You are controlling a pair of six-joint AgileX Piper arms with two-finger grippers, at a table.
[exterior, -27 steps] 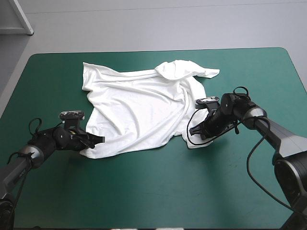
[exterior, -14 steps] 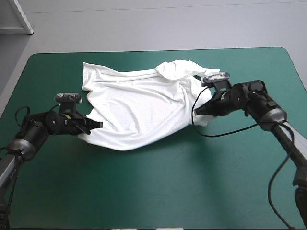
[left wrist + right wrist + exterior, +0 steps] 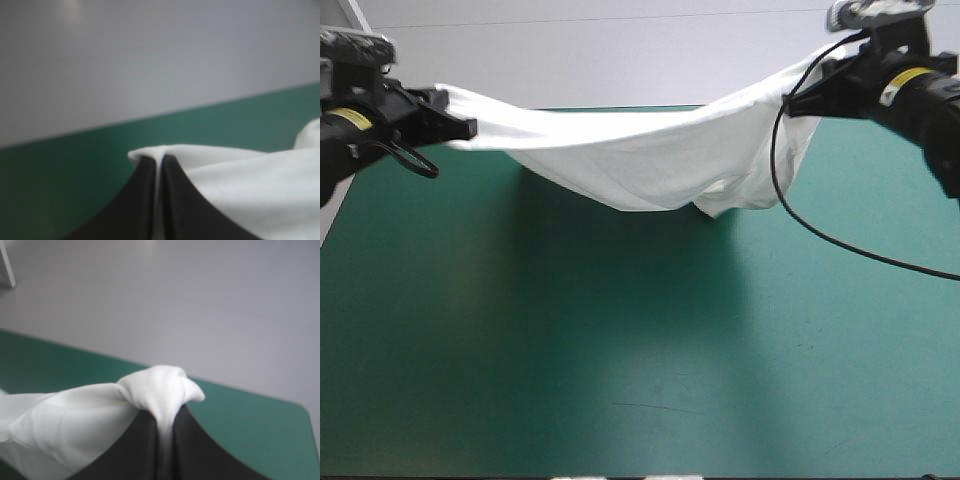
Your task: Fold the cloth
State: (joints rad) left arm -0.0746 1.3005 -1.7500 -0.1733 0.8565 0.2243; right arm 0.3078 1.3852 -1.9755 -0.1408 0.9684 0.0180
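Now the white, short-sleeved cloth T-shirt [image 3: 650, 160] hangs stretched in a sagging band above the far half of the teal-green covered table [image 3: 620, 350]. The left gripper [image 3: 460, 128] pinches one end above the table's left edge. The right gripper [image 3: 798, 100] clamps the bunched other end above its right side.

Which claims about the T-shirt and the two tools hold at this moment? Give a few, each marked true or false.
1. The T-shirt hangs in the air between the two arms. True.
2. The left tool is open. False: it is shut on the T-shirt's edge.
3. The right tool grips a bunched part of the T-shirt. True.
4. The T-shirt lies spread flat on the teal-green table. False: it is held up at both ends and sags in the middle.
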